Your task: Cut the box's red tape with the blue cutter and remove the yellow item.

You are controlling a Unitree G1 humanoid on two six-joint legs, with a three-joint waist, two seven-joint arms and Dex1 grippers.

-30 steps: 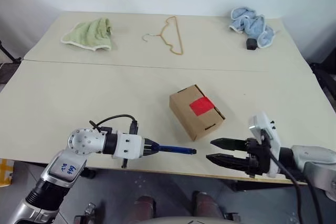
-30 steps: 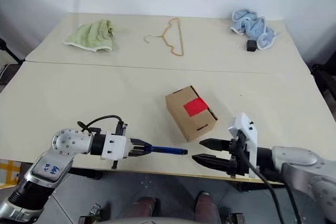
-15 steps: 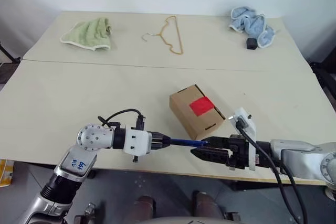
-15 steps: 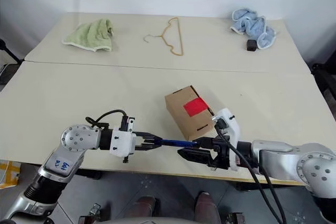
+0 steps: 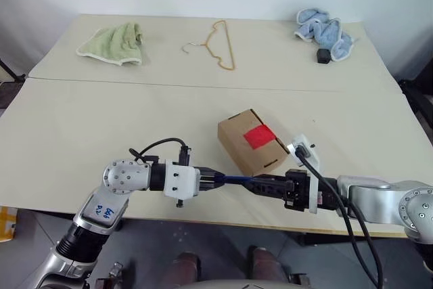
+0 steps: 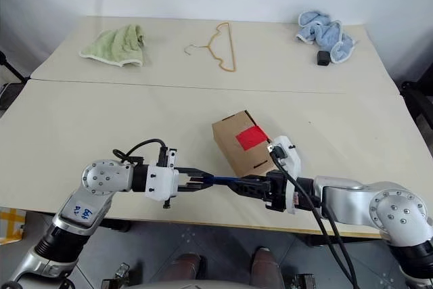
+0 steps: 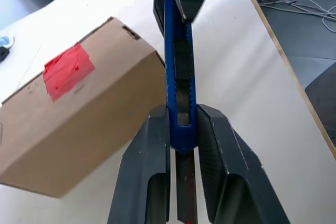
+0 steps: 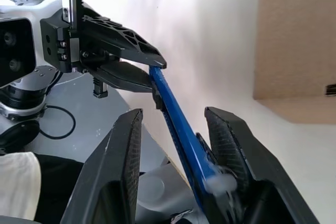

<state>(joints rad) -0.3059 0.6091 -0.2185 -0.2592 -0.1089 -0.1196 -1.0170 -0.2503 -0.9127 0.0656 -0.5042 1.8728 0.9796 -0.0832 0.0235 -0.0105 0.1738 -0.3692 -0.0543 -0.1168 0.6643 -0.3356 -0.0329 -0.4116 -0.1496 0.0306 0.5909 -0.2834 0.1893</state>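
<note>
The left gripper (image 5: pixel 211 181) has its jaws clamped on one end of the blue cutter (image 5: pixel 233 180), while the right gripper (image 5: pixel 260 184) sits around the other end, jaws narrow but not visibly pinching. Just beyond, near the worktop's (image 5: pixel 101 120) near edge, the box (image 5: pixel 252 143) stays closed, its red tape (image 5: pixel 258 136) uncut. I'd say cutting and fetching the yellow item both remain.

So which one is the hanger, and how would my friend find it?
Look at the far part of the big cream table, along the back edge. Between the pale green cloth on one side and the light blue cloth on the other lies the hanger. It is the only thin gold wire shape there, bent into a long triangle with a small hook, not soft or lumpy like the cloths.
</note>
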